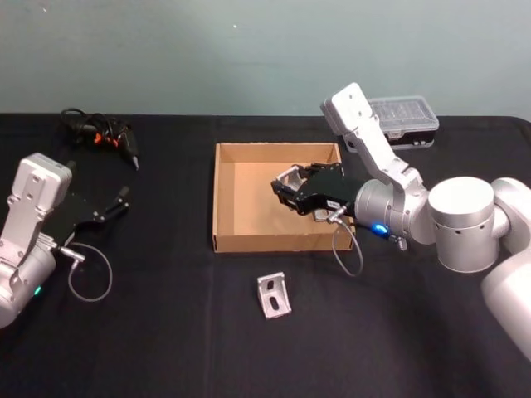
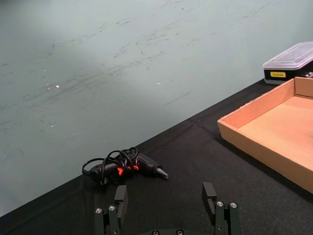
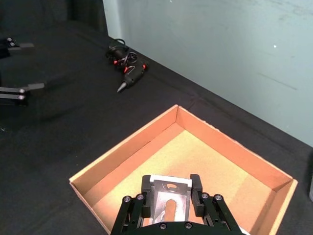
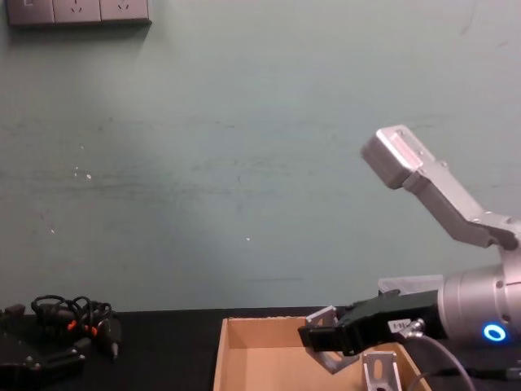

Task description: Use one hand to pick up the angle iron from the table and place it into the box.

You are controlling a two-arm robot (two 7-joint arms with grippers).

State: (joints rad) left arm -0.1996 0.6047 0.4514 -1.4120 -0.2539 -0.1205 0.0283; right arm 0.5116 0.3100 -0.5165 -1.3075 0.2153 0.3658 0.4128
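Head view: right gripper (image 1: pixel 284 187) clamps an angle iron (image 1: pixel 290 175) over the box (image 1: pixel 222 207); a second bracket (image 1: pixel 274 296) lies on the table (image 1: pixel 166 332) before it, a plastic case (image 1: pixel 406 120) behind. Left wrist view: left gripper (image 2: pixel 165 196) parked, jaws spread, facing a cabled tool (image 2: pixel 122 167). Right wrist view: the iron hangs above the box floor.

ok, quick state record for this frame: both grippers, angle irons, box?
right gripper: over the box, shut on the held angle iron
held angle iron: between the jaws, not yet released
second angle iron: lying on the table, in front of the box's near wall, untouched
box: open-topped cardboard tray, mid-table
left gripper: open, holding nothing, parked at the table's left side
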